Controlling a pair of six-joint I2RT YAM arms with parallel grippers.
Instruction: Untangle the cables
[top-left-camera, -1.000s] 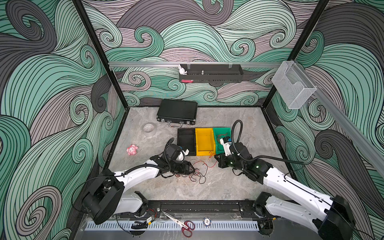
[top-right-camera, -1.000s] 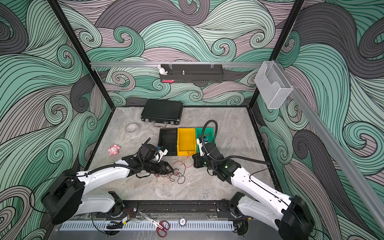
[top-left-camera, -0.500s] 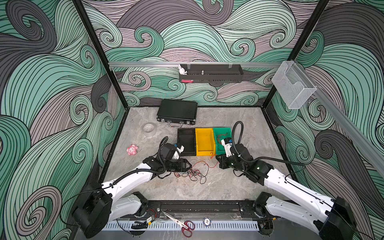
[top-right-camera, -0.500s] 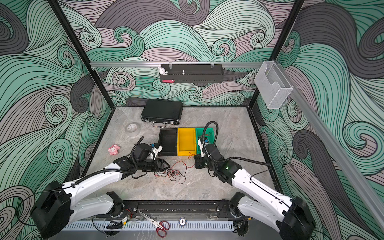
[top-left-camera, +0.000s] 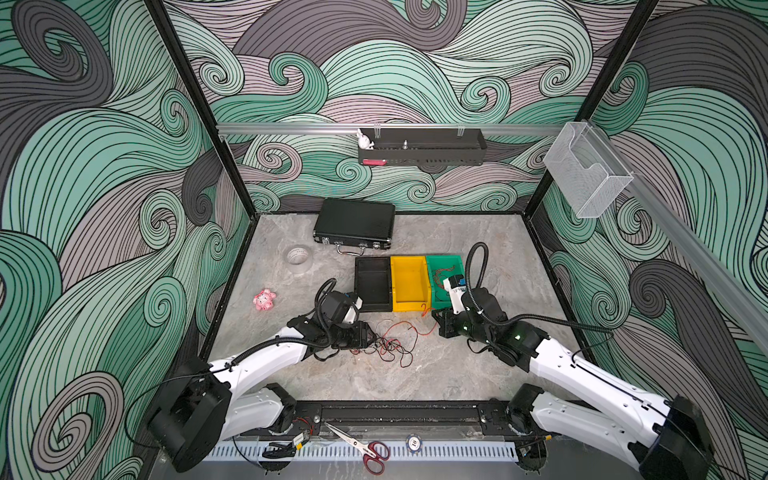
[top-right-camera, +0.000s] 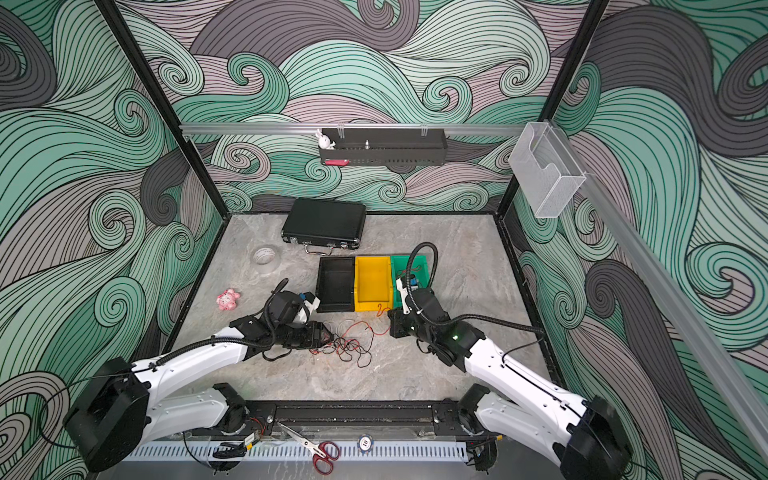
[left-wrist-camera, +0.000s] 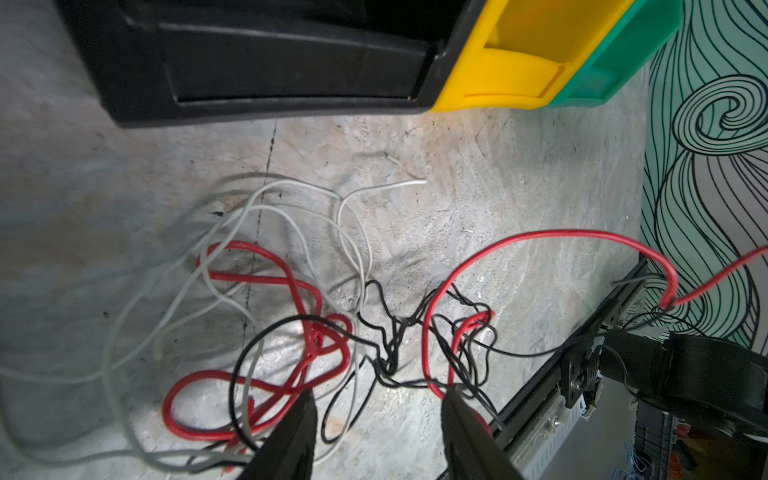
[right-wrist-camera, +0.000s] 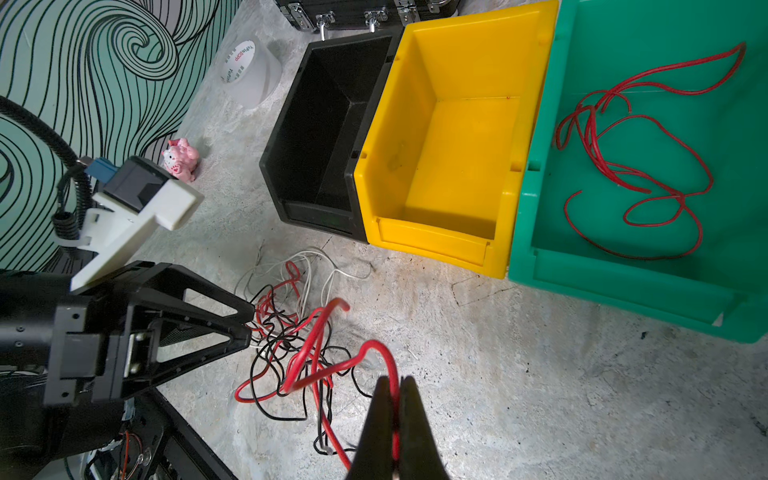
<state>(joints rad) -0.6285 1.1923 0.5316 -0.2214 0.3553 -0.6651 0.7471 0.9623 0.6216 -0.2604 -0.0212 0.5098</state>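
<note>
The left gripper (left-wrist-camera: 380, 397) hovers over the cables (left-wrist-camera: 386, 363) tangled on the worktop (top-left-camera: 415, 382), jaws apart but narrowing above the knot. The right gripper (right-wrist-camera: 395, 380) stays clamped on a red cable (right-wrist-camera: 318, 332), so pulling apart seems imminent.

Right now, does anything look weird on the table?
Yes: the wires lie in a knotted red, black and white heap near the yellow bin, while one red wire sits alone in the green bin.
</note>
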